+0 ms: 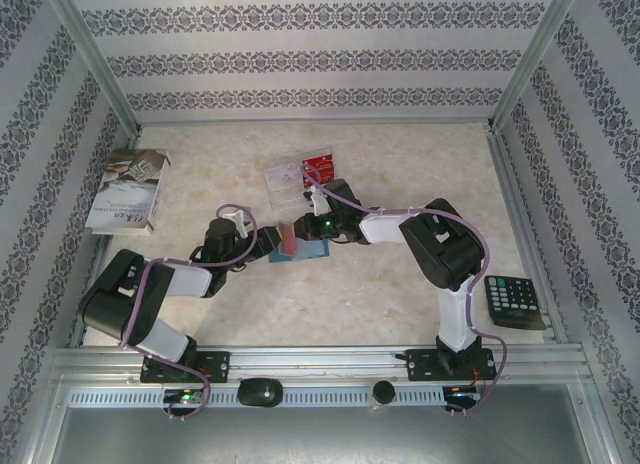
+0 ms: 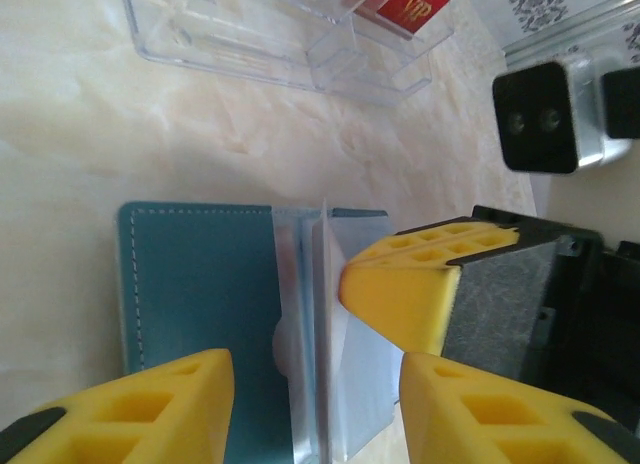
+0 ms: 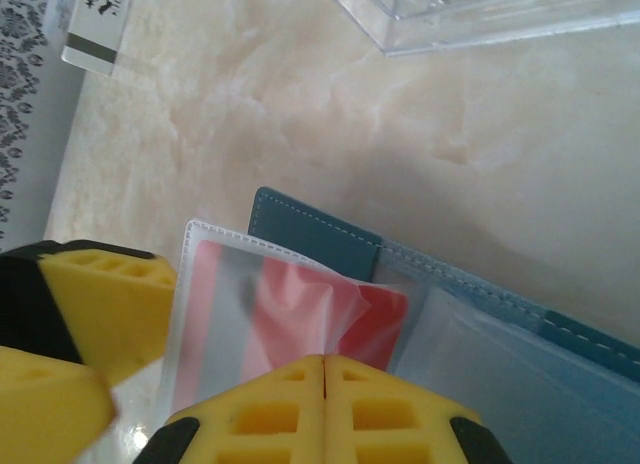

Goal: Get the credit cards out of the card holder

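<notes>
Teal card holder (image 1: 312, 250) lies open at worktop centre. Right gripper (image 3: 325, 369) clamped on its clear sleeve (image 3: 215, 274), red credit card (image 3: 375, 319) inside; left gripper (image 2: 315, 374) half open astride it. Card likely stiff, slick, light: pinch its exposed edge.

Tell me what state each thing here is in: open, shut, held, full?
card holder: open, cover flat on the table.
clear sleeve: raised, pinched at its edge.
credit card: red, inside that sleeve.
VIP card: lying in the clear tray.
left gripper: jaws apart, astride the sleeves.
right gripper: shut on the clear sleeve.
booklet: closed, lying flat.
calculator: face up.
</notes>
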